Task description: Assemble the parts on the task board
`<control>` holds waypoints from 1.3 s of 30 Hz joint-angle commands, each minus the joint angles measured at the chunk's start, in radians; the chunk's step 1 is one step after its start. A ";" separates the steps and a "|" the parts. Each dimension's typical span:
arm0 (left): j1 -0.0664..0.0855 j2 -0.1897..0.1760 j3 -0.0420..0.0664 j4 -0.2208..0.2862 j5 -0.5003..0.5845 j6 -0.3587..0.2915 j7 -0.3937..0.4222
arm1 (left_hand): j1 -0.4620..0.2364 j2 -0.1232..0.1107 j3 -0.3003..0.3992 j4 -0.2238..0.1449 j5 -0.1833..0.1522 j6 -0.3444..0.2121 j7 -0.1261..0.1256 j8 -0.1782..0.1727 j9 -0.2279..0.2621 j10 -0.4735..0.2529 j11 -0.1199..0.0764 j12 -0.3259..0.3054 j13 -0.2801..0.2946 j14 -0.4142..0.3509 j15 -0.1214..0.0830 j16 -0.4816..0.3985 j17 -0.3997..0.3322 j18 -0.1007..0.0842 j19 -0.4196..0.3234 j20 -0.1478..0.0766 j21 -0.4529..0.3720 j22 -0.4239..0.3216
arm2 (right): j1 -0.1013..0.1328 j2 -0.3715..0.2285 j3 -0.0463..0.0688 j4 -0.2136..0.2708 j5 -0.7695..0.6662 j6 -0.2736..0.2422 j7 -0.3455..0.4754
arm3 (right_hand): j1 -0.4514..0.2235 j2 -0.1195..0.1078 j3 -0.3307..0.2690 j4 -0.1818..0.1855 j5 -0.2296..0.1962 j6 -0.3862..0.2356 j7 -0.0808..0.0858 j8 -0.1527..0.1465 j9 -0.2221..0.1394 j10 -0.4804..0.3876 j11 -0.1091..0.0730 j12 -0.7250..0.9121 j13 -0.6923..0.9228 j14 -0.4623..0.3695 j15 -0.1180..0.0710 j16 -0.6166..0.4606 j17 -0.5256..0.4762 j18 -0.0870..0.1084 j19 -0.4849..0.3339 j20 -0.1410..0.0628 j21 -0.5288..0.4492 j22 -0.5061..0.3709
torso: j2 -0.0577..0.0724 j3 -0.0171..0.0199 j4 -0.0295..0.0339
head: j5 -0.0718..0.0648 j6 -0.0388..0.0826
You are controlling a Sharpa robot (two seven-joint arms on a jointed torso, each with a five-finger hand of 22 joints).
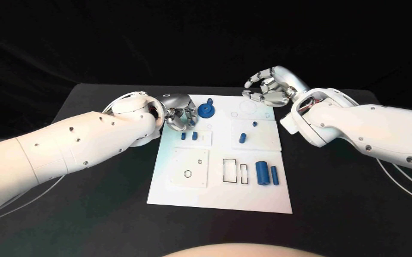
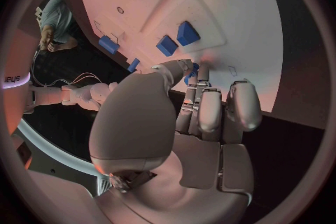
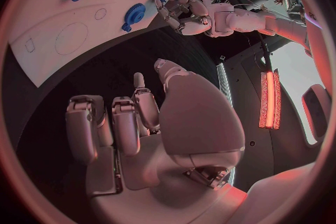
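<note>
The white task board lies in the middle of the black table. My left hand is at the board's far left corner, and its thumb and a fingertip are around a small blue piece near a blue round toothed part. The left wrist view shows a bit of blue between those fingertips. The right wrist view shows the same part beside my left hand. My right hand hovers over the board's far right corner with its fingers loosely bent and nothing in them.
Two small blue blocks, a small blue peg and two blue cylinders are on the board. Outlined slots lie beside the cylinders. Black table surrounds the board on all sides.
</note>
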 commanded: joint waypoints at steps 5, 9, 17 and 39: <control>0.000 0.002 0.000 0.001 0.007 0.010 0.012 | -0.016 -0.016 -0.002 0.001 -0.005 -0.028 0.005 -0.028 -0.010 -0.034 0.009 -0.031 -0.007 -0.007 0.016 -0.002 -0.016 -0.004 -0.011 0.014 -0.014 -0.014 | -0.001 0.001 0.000 -0.001 -0.009 0.008 0.006 | -0.008 -0.002 0.007 -0.002 0.004 -0.003 -0.002 0.004 -0.001 -0.009 0.000 -0.005 0.031 0.089 -0.008 -0.005 0.208 0.010 0.047 -0.009 -0.005 0.201 | 0.000 0.0000 0.0005 | 0.001 0.001; 0.000 0.001 0.000 0.000 0.007 0.010 0.010 | -0.020 -0.020 0.000 0.003 -0.005 -0.048 0.007 -0.045 -0.017 -0.047 0.015 -0.045 -0.011 -0.011 0.021 -0.003 -0.022 -0.003 -0.016 0.019 -0.019 -0.019 | -0.001 0.001 0.000 -0.001 -0.009 0.008 0.006 | -0.008 -0.002 0.006 -0.002 0.004 -0.004 -0.002 0.004 -0.001 -0.011 0.000 -0.007 0.030 0.089 -0.008 -0.005 0.208 0.010 0.046 -0.009 -0.007 0.200 | 0.000 -0.0001 0.0004 | 0.001 0.000; 0.000 -0.002 0.000 -0.001 0.007 0.004 0.008 | -0.025 -0.026 -0.002 0.004 -0.005 -0.059 0.012 -0.058 -0.022 -0.063 0.022 -0.060 -0.015 -0.014 0.027 -0.002 -0.028 -0.002 -0.019 0.024 -0.023 -0.024 | -0.001 0.001 0.000 -0.002 -0.009 0.009 0.005 | -0.008 -0.002 0.006 -0.002 0.004 -0.004 -0.002 0.004 -0.001 -0.011 0.000 -0.007 0.030 0.089 -0.008 -0.005 0.208 0.010 0.046 -0.009 -0.007 0.200 | 0.001 -0.0001 0.0002 | 0.000 0.000; 0.000 -0.084 0.019 0.030 0.142 -0.125 0.066 | -0.036 -0.015 -0.128 0.033 -0.001 -0.107 0.036 -0.105 -0.046 -0.152 0.045 -0.098 -0.032 -0.084 0.047 -0.062 -0.179 0.034 -0.119 0.045 -0.147 -0.185 | -0.001 -0.007 0.000 -0.035 -0.063 0.065 0.002 | 0.028 -0.040 0.127 -0.005 -0.044 -0.025 0.013 -0.011 -0.016 -0.386 0.016 -0.791 -0.661 0.045 0.001 -0.096 0.050 0.045 -0.037 -0.004 -0.163 0.098 | -0.002 0.0005 0.0012 | -0.002 0.007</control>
